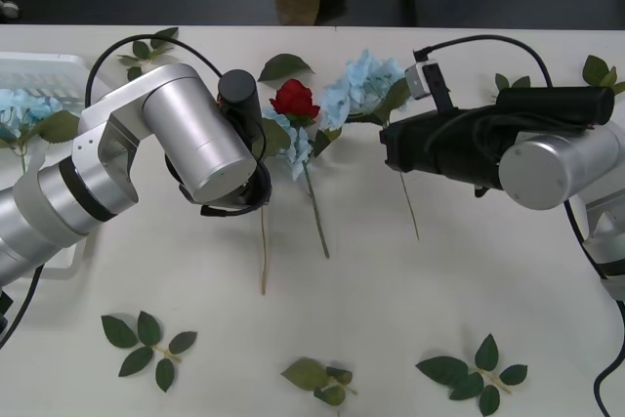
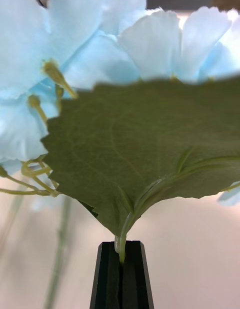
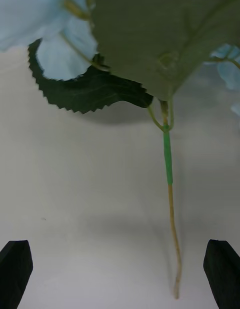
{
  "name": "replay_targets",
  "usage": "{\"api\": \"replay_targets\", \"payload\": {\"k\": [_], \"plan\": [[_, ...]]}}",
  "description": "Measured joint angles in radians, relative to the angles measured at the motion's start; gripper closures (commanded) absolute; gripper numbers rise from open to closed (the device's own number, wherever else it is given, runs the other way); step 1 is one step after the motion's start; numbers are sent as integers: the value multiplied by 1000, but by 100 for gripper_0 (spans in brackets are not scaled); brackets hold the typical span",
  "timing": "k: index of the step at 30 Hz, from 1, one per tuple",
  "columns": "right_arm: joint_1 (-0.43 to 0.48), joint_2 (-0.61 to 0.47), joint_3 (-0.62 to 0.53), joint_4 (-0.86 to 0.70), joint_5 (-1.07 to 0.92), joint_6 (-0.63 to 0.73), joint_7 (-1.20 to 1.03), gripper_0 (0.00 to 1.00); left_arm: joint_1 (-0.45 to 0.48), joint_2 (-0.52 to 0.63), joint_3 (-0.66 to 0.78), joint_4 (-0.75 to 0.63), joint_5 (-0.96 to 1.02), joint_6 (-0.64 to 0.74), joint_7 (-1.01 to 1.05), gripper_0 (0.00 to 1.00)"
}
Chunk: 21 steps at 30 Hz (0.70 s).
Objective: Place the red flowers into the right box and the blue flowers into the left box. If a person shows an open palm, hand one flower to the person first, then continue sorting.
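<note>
The right pincer (image 2: 120,269) is pressed together on the leaf stalk of a blue flower (image 1: 366,85), near the far middle of the white surface (image 1: 391,280). The left pincer (image 3: 120,269) is spread wide, hovering over another blue flower (image 3: 170,179) whose stem lies between its black fingers (image 3: 15,269). A red rose (image 1: 295,100) lies between the arms. The left box (image 1: 39,70) holds one more blue cluster (image 1: 15,109).

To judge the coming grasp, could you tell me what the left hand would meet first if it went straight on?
Probably the thin stem of a blue flower, lying ahead between the open left hand's fingers, with its broad leaves beyond; depth is uncertain.
</note>
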Motion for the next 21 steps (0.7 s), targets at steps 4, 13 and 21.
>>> {"api": "replay_targets", "payload": {"k": [4,13,21], "plan": [[0,0,-72,-41,-249,0,2,100,0,0,0,-1,-6,0,-20,0],[2,0,-221,-55,-712,0,230,100,0,-68,0,72,-87,-16,61,0],[11,4,-255,-55,-888,-1,284,100,0,-137,-32,220,-159,-153,60,0]]}}
